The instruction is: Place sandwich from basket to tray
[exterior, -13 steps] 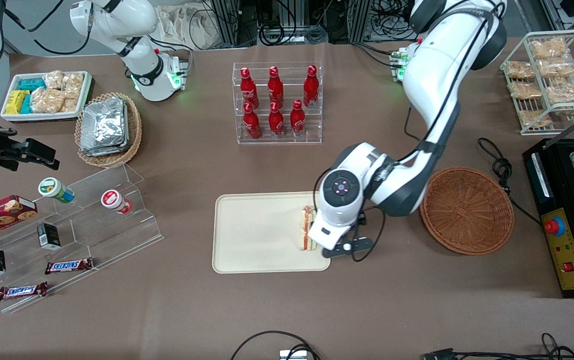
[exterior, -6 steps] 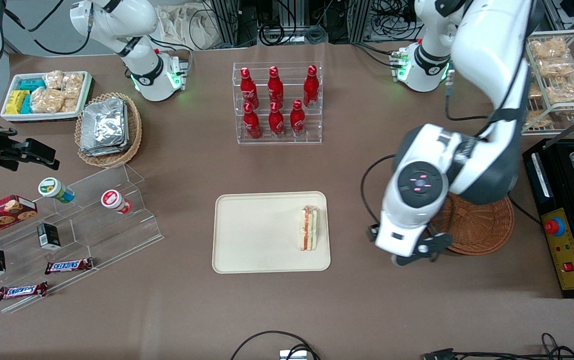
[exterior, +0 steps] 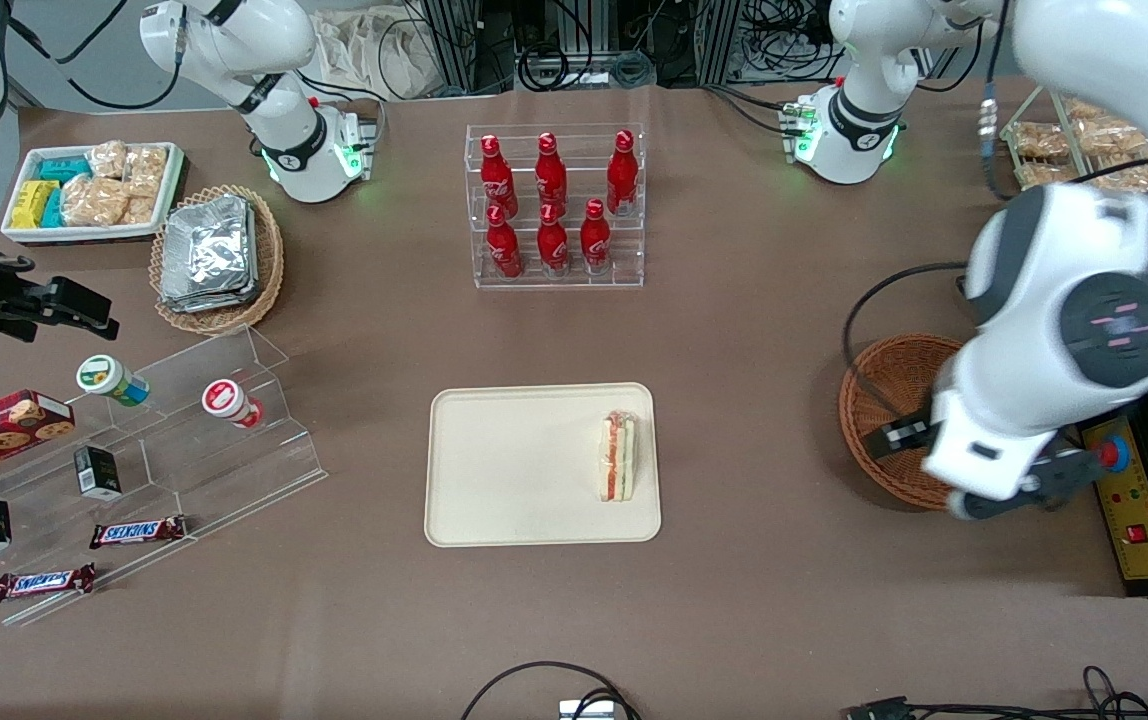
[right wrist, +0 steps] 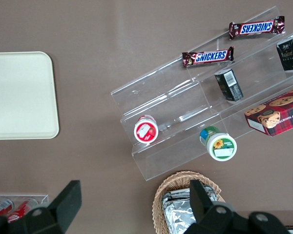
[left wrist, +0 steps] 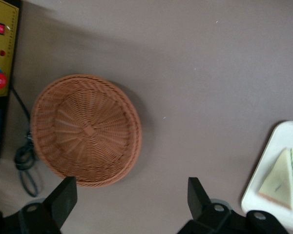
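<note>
The left arm's gripper [left wrist: 129,202] has withdrawn from the large cream-beige rectangular tray [exterior: 494,480] since a second ago: then it stood at the tray's edge over the sandwich, half a second ago it was between tray and basket, and now it hangs high above the table at the working arm's end, over the basket's edge nearest the control box. Its two black fingers [left wrist: 63,197] stand wide apart with nothing between them.

The small triangular clear-wrapped sandwich [exterior: 618,457], pale bread with orange-red and green layers showing on its edge, lies on the tray, close to the rim that faces the basket. Its position matches the picture from half a second ago.

The round reddish-brown woven wicker basket [exterior: 884,400] sits on the brown table [exterior: 734,620], well apart from the tray and holding nothing. In the front view the arm's white body covers roughly half of it; the wrist view shows it whole.

In the wrist view the tray and sandwich are cut off at the frame edge.

The yellow control box with its red button [exterior: 1112,453] is partly hidden by the arm.
</note>
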